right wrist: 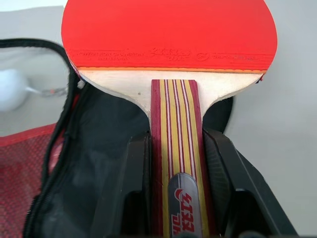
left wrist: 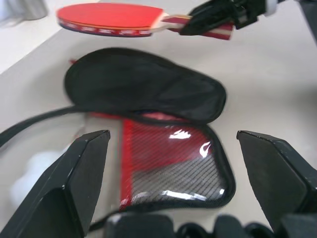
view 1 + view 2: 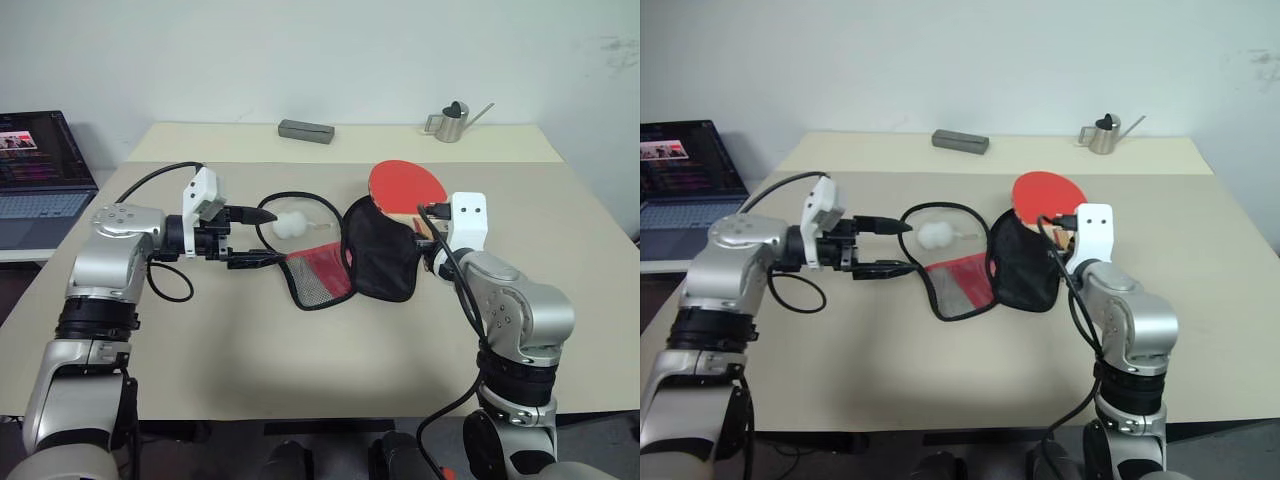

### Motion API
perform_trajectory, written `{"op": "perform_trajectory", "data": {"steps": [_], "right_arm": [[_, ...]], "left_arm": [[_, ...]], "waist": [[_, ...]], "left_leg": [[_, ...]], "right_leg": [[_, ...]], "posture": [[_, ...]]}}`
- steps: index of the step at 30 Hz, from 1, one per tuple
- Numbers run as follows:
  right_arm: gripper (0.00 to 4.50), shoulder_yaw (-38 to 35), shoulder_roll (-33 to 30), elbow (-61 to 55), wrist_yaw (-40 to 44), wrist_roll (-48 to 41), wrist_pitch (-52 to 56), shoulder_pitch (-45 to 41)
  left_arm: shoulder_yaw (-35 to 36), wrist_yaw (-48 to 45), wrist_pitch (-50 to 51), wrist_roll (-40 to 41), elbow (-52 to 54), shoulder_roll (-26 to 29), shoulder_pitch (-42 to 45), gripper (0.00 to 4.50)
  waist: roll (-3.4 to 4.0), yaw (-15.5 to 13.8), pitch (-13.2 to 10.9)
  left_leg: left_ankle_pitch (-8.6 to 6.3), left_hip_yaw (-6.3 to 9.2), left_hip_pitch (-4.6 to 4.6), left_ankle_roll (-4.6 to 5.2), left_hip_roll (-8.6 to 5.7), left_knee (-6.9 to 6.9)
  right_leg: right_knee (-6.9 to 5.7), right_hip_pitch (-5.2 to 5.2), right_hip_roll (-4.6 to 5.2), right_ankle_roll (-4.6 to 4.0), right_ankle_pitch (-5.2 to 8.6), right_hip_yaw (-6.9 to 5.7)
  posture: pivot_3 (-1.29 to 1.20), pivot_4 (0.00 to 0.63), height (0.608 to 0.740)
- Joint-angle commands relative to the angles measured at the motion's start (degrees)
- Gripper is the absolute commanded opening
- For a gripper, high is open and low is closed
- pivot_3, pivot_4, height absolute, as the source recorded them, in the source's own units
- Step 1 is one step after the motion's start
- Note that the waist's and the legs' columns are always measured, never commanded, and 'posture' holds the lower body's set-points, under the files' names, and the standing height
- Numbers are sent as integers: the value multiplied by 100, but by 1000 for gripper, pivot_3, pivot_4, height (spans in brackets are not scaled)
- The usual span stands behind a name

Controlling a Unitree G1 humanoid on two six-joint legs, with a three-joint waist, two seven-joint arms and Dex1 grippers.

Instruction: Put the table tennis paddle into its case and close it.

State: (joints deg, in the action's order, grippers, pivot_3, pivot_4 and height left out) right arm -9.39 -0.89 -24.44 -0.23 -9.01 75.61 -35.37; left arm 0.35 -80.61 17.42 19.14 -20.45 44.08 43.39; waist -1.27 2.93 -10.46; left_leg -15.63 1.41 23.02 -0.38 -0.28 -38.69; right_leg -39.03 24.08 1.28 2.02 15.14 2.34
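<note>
table (image 3: 300, 360) carries all items; case (image 3: 380, 250) lies unzipped and splayed between the two grippers, black half toward the right gripper (image 1: 176, 163), red mesh half (image 3: 315, 275) toward the left gripper (image 3: 255, 238); nothing inside either half; paddle (image 3: 405, 185) is clamped by its striped handle between the right gripper's fingers, red blade held above the far edge of the black half, not inserted; left gripper's fingers spread wide, holding nothing, the mesh half just ahead of them; white pom-pom (image 3: 292, 225) beside the upper left fingertip; beyond the paddle, near the far table edge, a small metal watering can (image 3: 450, 122) and a grey bar (image 3: 306, 131); laptop (image 3: 40, 180) out past the left arm.
</note>
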Motion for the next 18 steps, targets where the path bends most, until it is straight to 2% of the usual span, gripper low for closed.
{"op": "perform_trajectory", "data": {"steps": [1, 8, 18], "right_arm": [[1147, 206, 218, -107, -71, -25, -299, -5], [1147, 533, 452, 386, -121, 69, -797, 160], [1147, 766, 358, 1071, -76, 200, -1529, 422]], "left_arm": [[197, 11, 61, 143, 323, 172, -49, 4500], [177, 102, 148, 174, 490, 119, -86, 4500], [92, 107, 179, 207, 525, 81, -26, 4500]], "waist": [[0, 1, 0], [0, 9, 0], [0, 21, 0]], "left_leg": [[0, 0, 0, 0, 0, 0], [0, 0, 0, 0, 0, 0], [0, 0, -1, 0, 1, 1]], "right_leg": [[0, 0, 0, 0, 0, 0], [-1, 0, 0, 0, 0, 0], [-1, 1, -1, 0, 0, 0]], "posture": [[0, 150, 740], [0, 150, 740], [0, 150, 740]]}}
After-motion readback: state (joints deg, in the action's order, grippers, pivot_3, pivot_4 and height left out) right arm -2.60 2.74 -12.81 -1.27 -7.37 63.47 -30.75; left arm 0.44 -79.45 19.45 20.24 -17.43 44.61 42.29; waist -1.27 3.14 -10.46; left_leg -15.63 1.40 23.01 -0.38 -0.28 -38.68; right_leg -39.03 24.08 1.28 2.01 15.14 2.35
